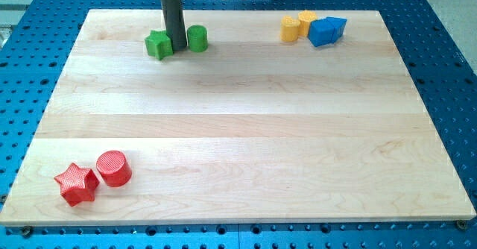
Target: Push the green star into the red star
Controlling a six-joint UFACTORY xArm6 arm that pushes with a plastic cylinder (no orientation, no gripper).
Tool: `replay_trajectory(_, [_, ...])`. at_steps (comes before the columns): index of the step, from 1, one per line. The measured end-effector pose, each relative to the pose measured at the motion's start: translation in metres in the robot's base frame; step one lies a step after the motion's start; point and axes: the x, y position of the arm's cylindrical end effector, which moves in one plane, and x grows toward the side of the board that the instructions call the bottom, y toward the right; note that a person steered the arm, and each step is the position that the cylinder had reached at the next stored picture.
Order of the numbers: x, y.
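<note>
The green star (158,45) lies near the view's top left on the wooden board (238,130). The red star (76,183) lies at the view's bottom left. My tip (177,50) stands between the green star and a green cylinder (197,38), touching or nearly touching the star's right side. The rod rises straight up out of the view's top.
A red cylinder (114,168) sits just right of the red star. Two yellow blocks (291,28) (307,18) and two blue blocks (326,31) cluster at the view's top right. A blue perforated table (447,70) surrounds the board.
</note>
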Motion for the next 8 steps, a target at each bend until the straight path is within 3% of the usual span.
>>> replay_trajectory(1, [0.018,0.001])
replay_trajectory(3, [-0.065,0.015])
replay_trajectory(4, [-0.040,-0.030])
replay_trajectory(8, [0.140,-0.077])
